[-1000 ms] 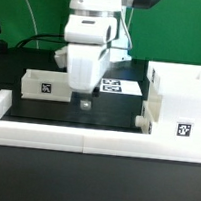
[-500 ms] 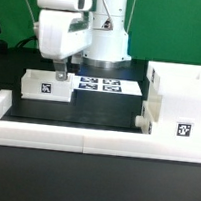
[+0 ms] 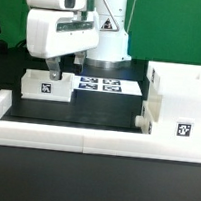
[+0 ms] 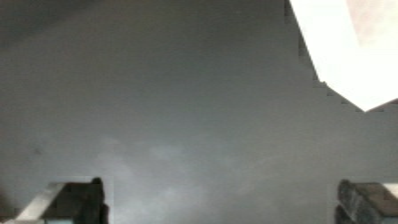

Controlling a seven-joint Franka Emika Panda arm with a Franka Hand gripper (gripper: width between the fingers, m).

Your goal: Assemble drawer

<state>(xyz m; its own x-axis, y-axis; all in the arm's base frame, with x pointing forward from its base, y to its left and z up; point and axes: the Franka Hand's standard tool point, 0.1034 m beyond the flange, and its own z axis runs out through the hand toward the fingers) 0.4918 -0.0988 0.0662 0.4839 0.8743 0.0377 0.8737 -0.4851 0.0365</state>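
The tall white box shell (image 3: 178, 105) stands at the exterior view's right, with a tag on its front. A second small white piece (image 3: 143, 122) sits low against its left side. One small white tray (image 3: 47, 85) with a tag on its front lies at the exterior view's left. My gripper (image 3: 51, 74) hangs over bare table beside that tray; its fingers (image 4: 79, 200) stand wide apart with nothing between them. In the wrist view a white corner (image 4: 350, 50) of a part shows over the dark table.
The marker board (image 3: 106, 86) lies flat behind the middle of the black table. A low white border wall (image 3: 55, 134) runs along the front and up the left side. The arm's white base stands behind the board.
The gripper has swung from the middle of the table towards the exterior view's left and now sits over bare table beside the small tray. The parts have not moved.
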